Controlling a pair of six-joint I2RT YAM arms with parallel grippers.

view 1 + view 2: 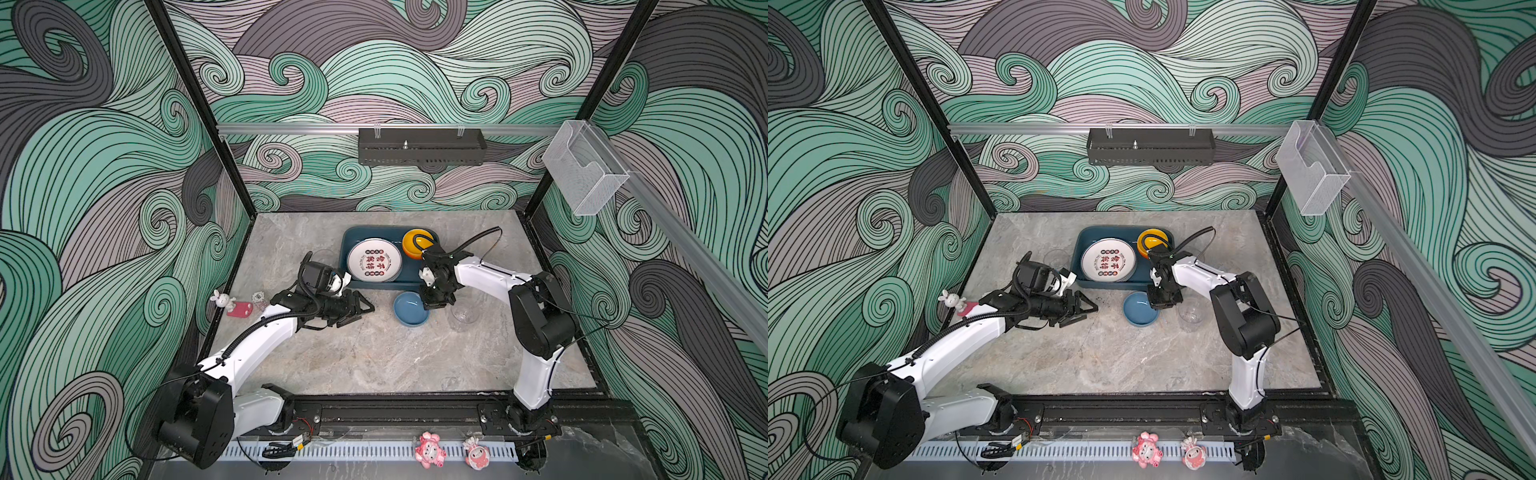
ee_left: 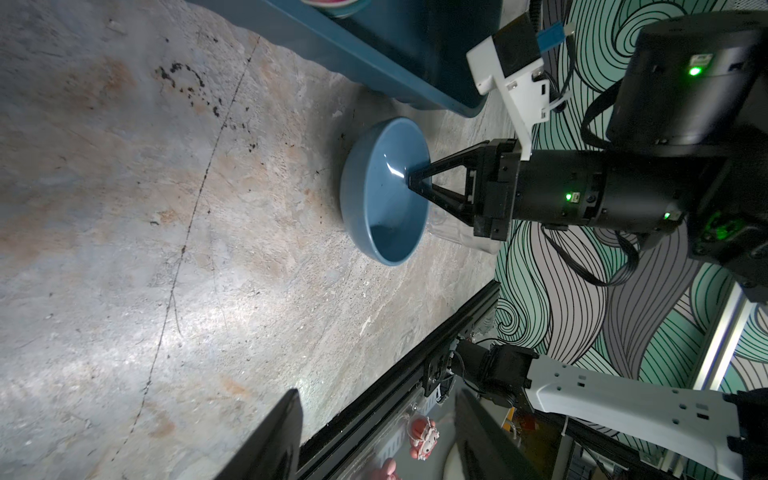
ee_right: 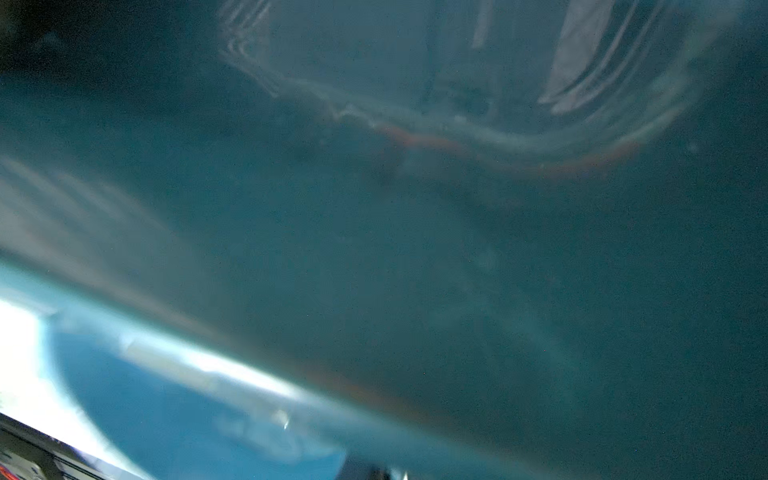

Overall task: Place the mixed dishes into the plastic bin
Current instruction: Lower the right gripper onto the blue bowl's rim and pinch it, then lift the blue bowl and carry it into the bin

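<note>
Marble tabletop (image 1: 374,361), swirl-papered walls. In both top views the blue bowl (image 1: 410,309) sits mid-tabletop, just beside the plastic bin (image 1: 374,232); the left pincer (image 1: 363,312) gapes empty. Left wrist view: the right pincer (image 2: 411,179) is pinched tight on the bowl's rim. I'd lift level, clearing the bin wall.

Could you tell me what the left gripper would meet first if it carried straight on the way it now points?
Probably the round blue bowl, whose rim the right gripper pinches; the open left gripper points toward it across bare tabletop, though depth is unclear.
</note>
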